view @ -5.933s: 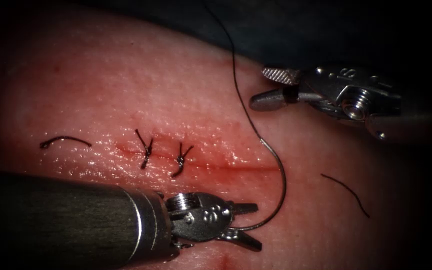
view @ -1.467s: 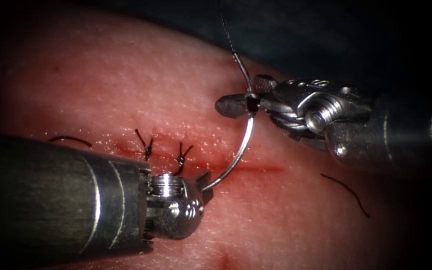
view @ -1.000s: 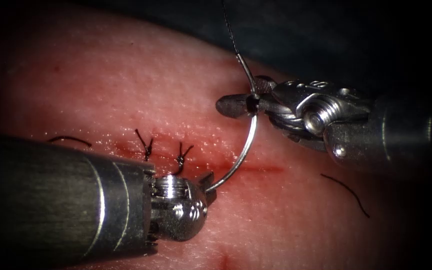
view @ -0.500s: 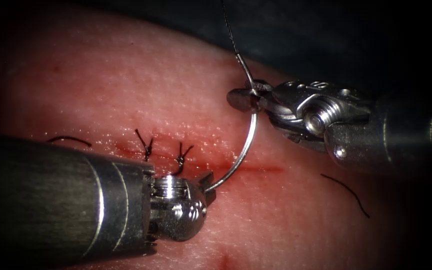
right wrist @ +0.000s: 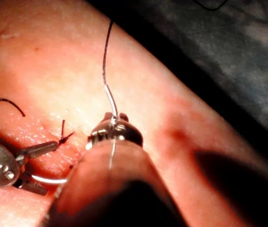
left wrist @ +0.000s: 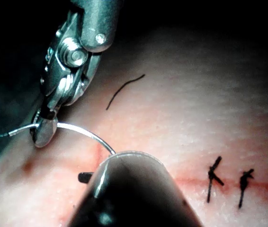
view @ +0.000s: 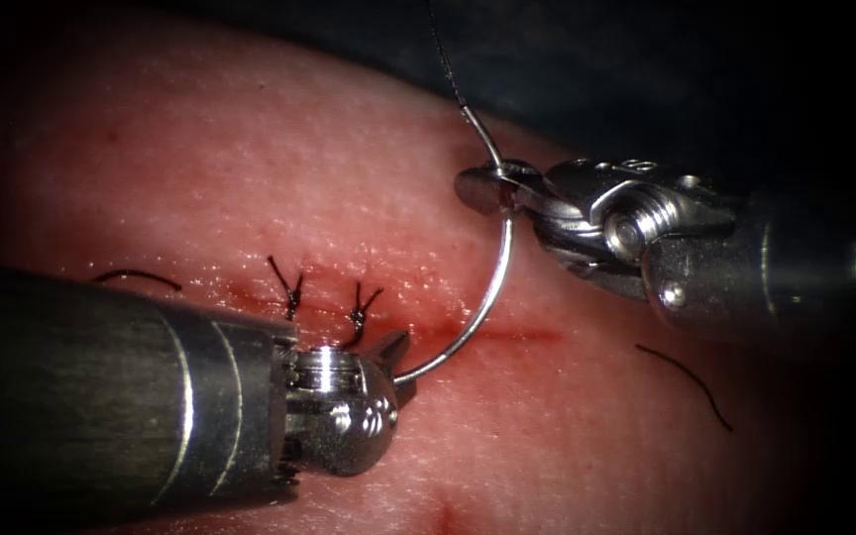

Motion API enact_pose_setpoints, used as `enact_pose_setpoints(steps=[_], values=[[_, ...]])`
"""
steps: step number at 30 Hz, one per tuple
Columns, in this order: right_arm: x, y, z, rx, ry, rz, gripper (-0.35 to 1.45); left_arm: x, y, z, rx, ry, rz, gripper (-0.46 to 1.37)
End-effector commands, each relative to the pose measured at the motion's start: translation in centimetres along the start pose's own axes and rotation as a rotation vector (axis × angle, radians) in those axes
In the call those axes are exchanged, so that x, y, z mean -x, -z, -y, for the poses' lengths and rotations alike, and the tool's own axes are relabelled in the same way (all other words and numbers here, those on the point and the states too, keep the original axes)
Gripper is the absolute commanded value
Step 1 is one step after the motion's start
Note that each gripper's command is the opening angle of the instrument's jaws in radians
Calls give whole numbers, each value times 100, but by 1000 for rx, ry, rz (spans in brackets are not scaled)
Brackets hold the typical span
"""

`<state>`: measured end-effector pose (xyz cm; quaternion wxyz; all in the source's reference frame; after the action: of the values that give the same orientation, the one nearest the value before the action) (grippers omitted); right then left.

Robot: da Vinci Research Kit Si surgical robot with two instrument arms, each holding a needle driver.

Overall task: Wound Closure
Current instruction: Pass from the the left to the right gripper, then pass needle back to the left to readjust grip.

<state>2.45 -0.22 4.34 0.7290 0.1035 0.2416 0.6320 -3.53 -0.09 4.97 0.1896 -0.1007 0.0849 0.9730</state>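
Right jaws: closed on the needle [view: 487,297] near its swaged end, where the thread [view: 445,59] joins; right tool [view: 492,185] over the tissue [view: 250,168] on the far side of the cut [view: 507,334].
Left jaws: open around the needle close to its other end, the tip end by judgement; left tool [view: 395,359] just on the near side of the cut, beside the second knot [view: 358,315].
Needle: arcing free above the tissue between the two tools, crossing the cut line; not in the tissue as far as can be seen.
Thread: running from the swage up and out of frame, slack; in the right wrist view rising off the right tool's tip [right wrist: 109,126].
Doing it well: with only the right tool gripping the needle, its grip best kept firm while the other is open, so the curve does not swing; best held square to the jaws, off the very tip; thread kept clear of the two knots [view: 290,293].
Hidden: needle tip masked by the left tool's wrist in the endoscope view, and by the shaft in the left wrist view [left wrist: 82,130]; exact place of the needle between the left jaws hard to make out.
Hard to judge: whether the needle's lowest part touches the tissue.
Loose bits: one cut end [view: 686,381] lying right of the cut's end, another [view: 136,277] far left.
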Motion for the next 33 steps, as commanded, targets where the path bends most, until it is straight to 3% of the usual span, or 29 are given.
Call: enact_pose_setpoints(steps=[1,5,8,11,14,17,18,23,26,28,33], values=[[0,-1,-1,3,-2,-2,-35,0,-1,0,1,12,-6,101],[-1,-1,-2,2,-3,-7,-35,0,0,0,-11,44,-33,134],[-4,0,-3,-3,-7,-29,-35,1,3,-1,-21,88,-62,134],[-10,2,-6,-12,-10,-48,-35,7,13,1,-17,127,-65,113],[-16,4,-13,-23,-11,-54,-35,16,29,14,19,138,-98,104],[-19,4,-22,-37,68,-53,-35,28,49,30,94,194,-197,83],[-21,3,-27,-55,141,-57,-35,34,60,41,153,231,-252,62],[-24,4,-42,-163,349,-132,-35,43,75,64,253,288,-350,26],[-23,9,-52,-255,494,-189,-35,45,76,73,336,322,-395,11],[-25,13,-58,-310,594,-205,-35,43,72,74,424,343,-435,0],[-33,18,-65,-390,739,-254,-35,34,54,75,519,390,-498,-18]])
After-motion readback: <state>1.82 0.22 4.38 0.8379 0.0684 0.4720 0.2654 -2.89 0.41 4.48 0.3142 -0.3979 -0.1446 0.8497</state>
